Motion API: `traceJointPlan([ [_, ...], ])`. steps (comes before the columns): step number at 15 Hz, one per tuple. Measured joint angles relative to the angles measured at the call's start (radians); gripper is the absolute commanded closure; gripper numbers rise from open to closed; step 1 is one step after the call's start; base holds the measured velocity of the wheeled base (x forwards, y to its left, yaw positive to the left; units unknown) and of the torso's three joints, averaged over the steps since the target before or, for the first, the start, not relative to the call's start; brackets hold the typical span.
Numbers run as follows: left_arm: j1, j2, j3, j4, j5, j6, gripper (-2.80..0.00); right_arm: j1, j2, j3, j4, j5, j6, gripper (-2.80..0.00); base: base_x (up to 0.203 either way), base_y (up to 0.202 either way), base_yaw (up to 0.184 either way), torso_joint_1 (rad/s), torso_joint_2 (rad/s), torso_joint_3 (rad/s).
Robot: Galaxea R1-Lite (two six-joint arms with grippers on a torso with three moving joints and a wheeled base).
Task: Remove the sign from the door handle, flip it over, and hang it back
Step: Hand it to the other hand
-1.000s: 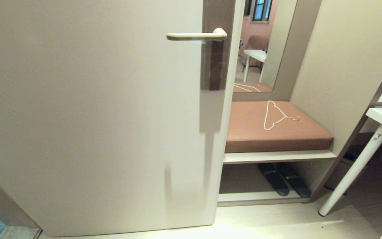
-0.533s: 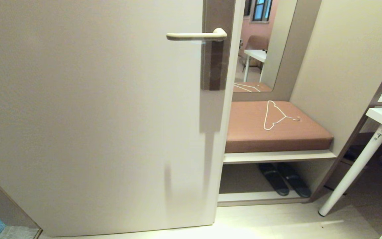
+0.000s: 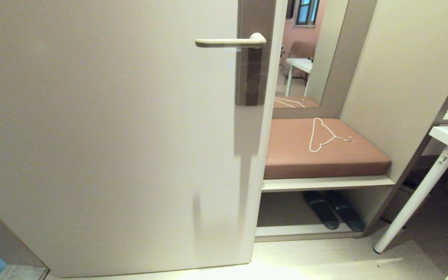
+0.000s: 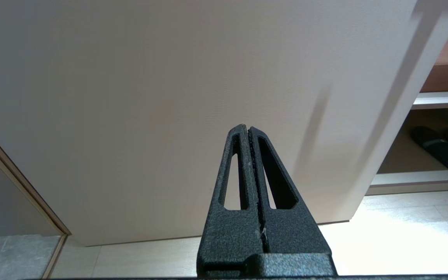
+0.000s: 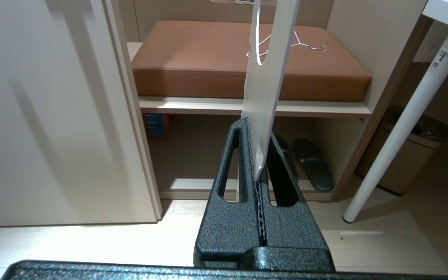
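While the big beige door (image 3: 107, 136) fills most of the head view, its handle (image 3: 230, 42) sits level near the top w/ nothing hung on it. Right of the door, a brown bench cushion (image 3: 325, 155) carries a thin white wire hanger (image 3: 322, 136); dark slippers (image 3: 333, 212) lie on the shelf below. Right hand (image 5: 256, 128) is clamped on the sign's (image 5: 268, 70) lower edge, card seen edge-on, pale side showing. Left hand (image 4: 246, 130) is pressed together, empty, facing the door.

I see no change from a second ago: nothing around the door handle (image 3: 230, 42) has moved since.
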Motion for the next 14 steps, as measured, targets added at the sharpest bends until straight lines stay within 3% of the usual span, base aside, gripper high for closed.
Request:
traceJointPlan([
  [14,0.000,0.000,0.000,0.000,0.000,0.000,0.00,0.000,0.000,0.000,0.000,0.000,0.000,0.00,0.000,0.000,0.000,0.000,0.00,0.000],
])
